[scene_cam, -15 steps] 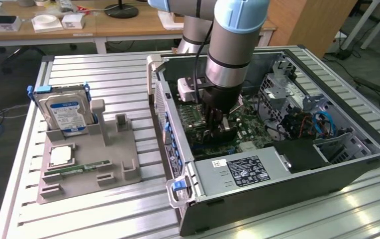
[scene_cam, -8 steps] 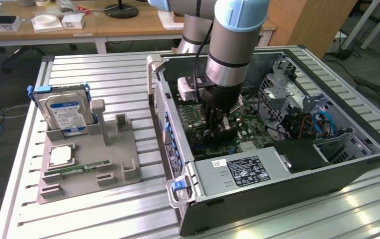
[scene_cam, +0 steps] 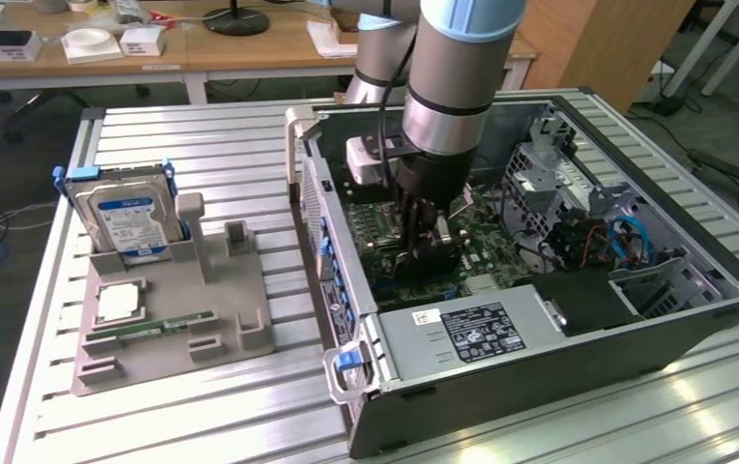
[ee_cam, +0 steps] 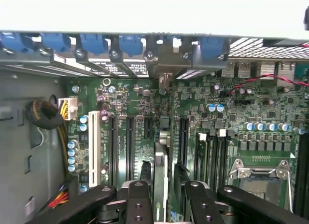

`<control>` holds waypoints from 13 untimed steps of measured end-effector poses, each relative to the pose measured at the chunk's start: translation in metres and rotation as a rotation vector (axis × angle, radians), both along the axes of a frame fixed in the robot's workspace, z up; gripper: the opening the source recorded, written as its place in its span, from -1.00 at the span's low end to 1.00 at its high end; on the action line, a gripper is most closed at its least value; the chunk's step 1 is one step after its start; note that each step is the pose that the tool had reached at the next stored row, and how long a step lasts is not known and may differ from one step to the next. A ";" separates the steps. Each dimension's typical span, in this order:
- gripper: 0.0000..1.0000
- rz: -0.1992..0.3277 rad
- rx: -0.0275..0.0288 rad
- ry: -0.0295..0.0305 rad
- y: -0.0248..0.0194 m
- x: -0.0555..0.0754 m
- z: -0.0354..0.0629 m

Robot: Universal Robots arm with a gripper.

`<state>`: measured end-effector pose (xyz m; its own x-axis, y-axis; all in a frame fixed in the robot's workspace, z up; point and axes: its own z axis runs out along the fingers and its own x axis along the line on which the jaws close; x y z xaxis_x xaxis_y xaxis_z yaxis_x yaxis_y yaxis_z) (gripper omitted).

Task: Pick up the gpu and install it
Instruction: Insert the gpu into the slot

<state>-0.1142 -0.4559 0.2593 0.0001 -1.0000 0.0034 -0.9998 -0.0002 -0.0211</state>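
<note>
The gpu (ee_cam: 162,151) stands on edge in a motherboard (ee_cam: 227,108) slot, seen edge-on in the wrist view, running from between my fingers up to the case's rear slot wall with blue clips (ee_cam: 96,43). My gripper (ee_cam: 163,195) sits right over the card's near end, one finger on each side. Fingers (ee_cam: 137,200) are parted, a visible gap each side of the card edge; I can't tell if a pad brushes it, but it doesn't look clamped. Released, not grasping.

In the exterior view my gripper (scene_cam: 424,253) is down inside the open computer case (scene_cam: 679,319), over the motherboard's middle, just behind the grey power supply (scene_cam: 473,333).

Outside the case, toward the exterior view's left, a grey holder (scene_cam: 169,319) on the slatted table (scene_cam: 150,425) carries a blue-labelled hard drive (scene_cam: 131,220) upright, a processor chip (scene_cam: 121,302) flat, and a green memory stick (scene_cam: 150,331) lying flat.
</note>
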 end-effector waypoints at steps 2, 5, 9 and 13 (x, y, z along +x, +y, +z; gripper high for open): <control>-0.34 0.000 0.0001 -0.0006 0.0000 0.000 0.0045; -0.34 0.000 0.0001 -0.0011 0.0000 0.000 0.0112; -0.37 0.000 0.0002 -0.0017 0.0000 0.000 0.0123; -0.73 0.000 0.0000 -0.0015 0.0000 0.000 0.0124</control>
